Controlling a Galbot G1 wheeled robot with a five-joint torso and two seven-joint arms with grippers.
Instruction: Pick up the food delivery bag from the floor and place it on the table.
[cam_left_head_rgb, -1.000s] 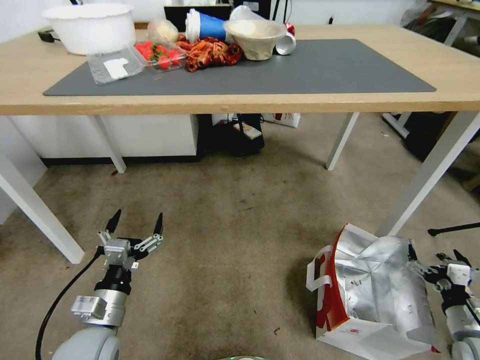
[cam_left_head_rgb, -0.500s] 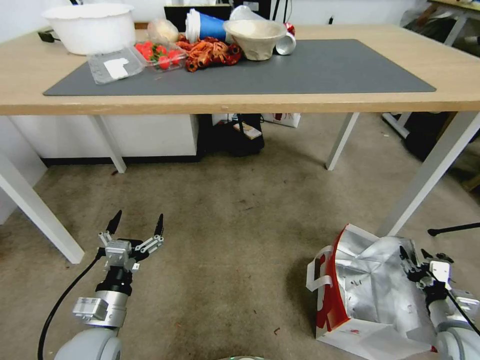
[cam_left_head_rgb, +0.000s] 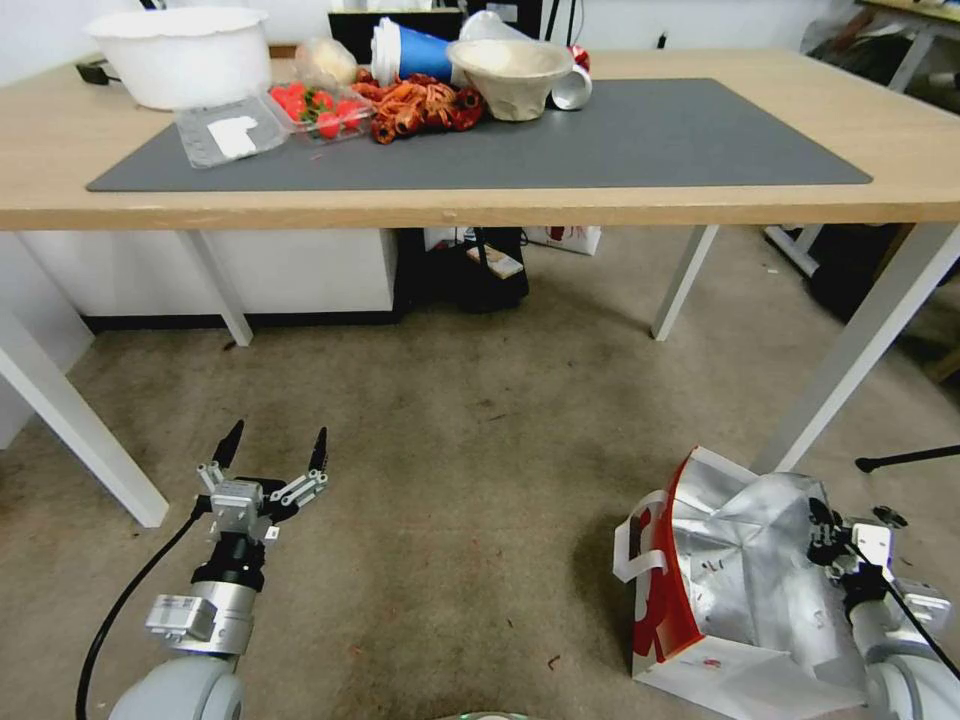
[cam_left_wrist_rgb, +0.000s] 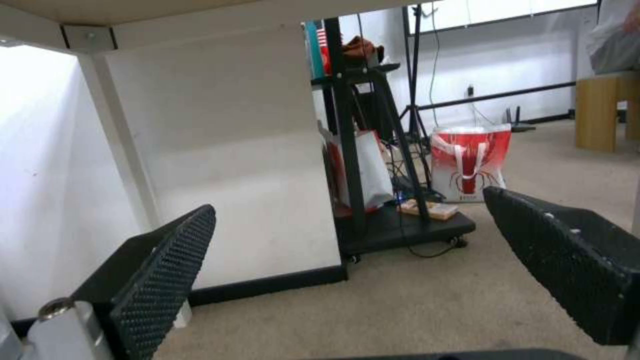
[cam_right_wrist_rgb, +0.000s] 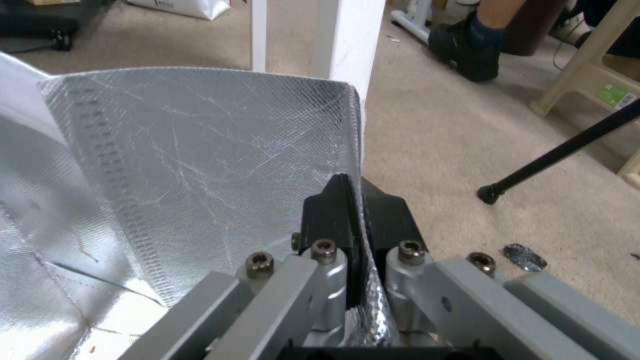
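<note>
Right pincer (cam_right_wrist_rgb: 352, 200) clamps the foil wall of the food delivery bag (cam_left_head_rgb: 745, 580), which sits on the floor (cam_left_head_rgb: 480, 480); left pincer (cam_left_head_rgb: 272, 455) hovers wide open, empty

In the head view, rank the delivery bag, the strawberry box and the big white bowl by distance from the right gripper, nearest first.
1. Delivery bag: on the floor at the robot's right, its foil wall pinched in the right gripper.
2. Strawberry box: on the table, left part of the mat.
3. White bowl: at the table's far left corner.
</note>
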